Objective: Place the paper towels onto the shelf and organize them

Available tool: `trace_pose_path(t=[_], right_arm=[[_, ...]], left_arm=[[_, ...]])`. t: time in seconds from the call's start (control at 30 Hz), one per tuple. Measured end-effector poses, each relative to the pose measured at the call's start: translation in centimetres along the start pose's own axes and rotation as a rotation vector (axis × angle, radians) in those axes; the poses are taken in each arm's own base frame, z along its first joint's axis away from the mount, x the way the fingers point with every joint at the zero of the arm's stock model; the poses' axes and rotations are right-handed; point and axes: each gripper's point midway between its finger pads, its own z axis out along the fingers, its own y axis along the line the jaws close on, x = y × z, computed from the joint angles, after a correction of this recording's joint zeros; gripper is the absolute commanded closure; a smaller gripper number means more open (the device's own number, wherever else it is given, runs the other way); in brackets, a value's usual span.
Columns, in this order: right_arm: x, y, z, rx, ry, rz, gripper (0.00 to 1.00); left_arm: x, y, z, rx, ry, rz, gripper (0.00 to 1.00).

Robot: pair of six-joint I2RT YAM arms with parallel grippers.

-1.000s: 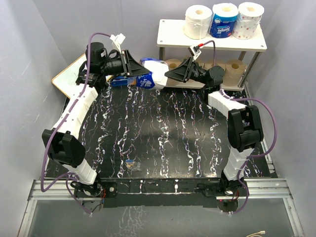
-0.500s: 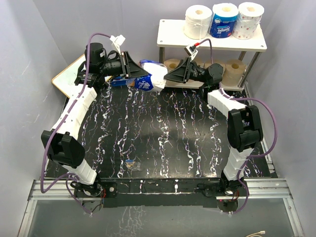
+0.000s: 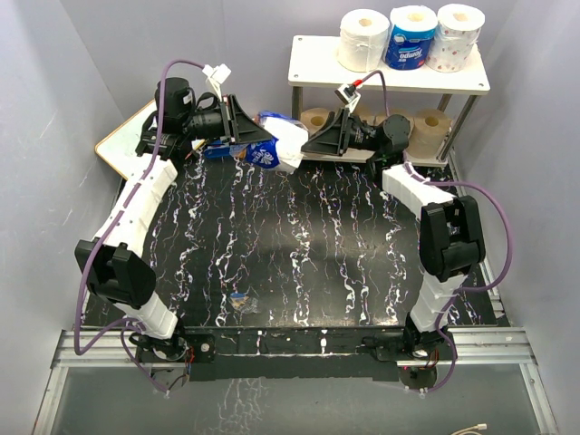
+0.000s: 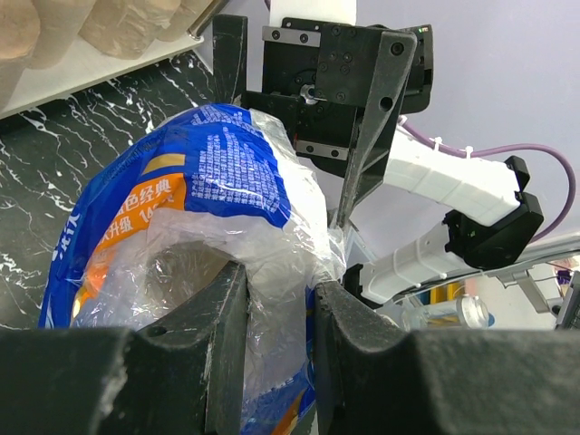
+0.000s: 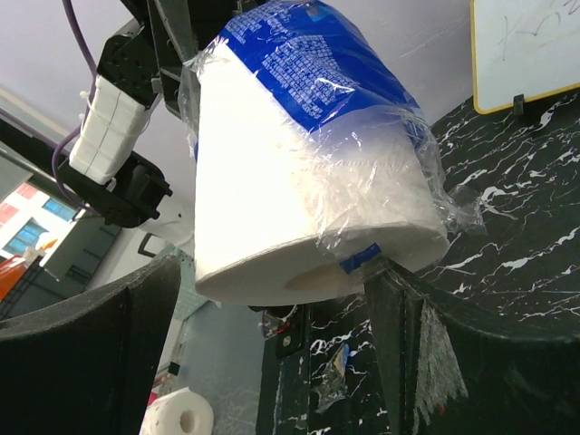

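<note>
Shelving looked mostly done: three rolls [image 3: 411,36] stood atop the shelf [image 3: 317,68], brown rolls [image 3: 432,129] apparently on the tier beneath. One wrapped roll [image 5: 308,172] hung between the arms beside it, left gripper [image 4: 281,299] pinching its plastic, right gripper [image 5: 276,272] spread wide at its bare end.

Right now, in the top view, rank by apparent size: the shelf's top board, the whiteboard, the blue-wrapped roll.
Largest: the shelf's top board.
Next: the whiteboard, though partly hidden.
Smallest: the blue-wrapped roll.
</note>
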Motion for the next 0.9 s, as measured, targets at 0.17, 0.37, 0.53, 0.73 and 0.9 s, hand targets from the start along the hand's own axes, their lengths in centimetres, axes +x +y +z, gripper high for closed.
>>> trace_pose_path(t=[0.17, 0.37, 0.53, 0.73, 0.9], right_arm=[[0.3, 1.0, -0.2, -0.007, 0.024, -0.012, 0.20], [0.8, 1.8, -0.6, -0.015, 0.050, -0.022, 0.20], [1.2, 2.1, -0.9, -0.023, 0.075, -0.035, 0.19], [1.2, 2.3, -1.2, -0.031, 0.087, -0.048, 0.19], [1.6, 2.8, -1.4, -0.051, 0.115, -0.082, 0.19]], left_arm=[[0.0, -0.6, -0.1, 0.020, 0.006, 0.005, 1.00], [0.1, -1.1, -0.2, 0.042, 0.015, 0.006, 1.00], [0.2, -1.3, -0.3, 0.052, 0.022, 0.003, 1.00], [0.2, -1.5, -0.3, 0.058, 0.022, -0.004, 1.00], [0.0, -1.3, -0.2, 0.053, 0.014, -0.003, 1.00]])
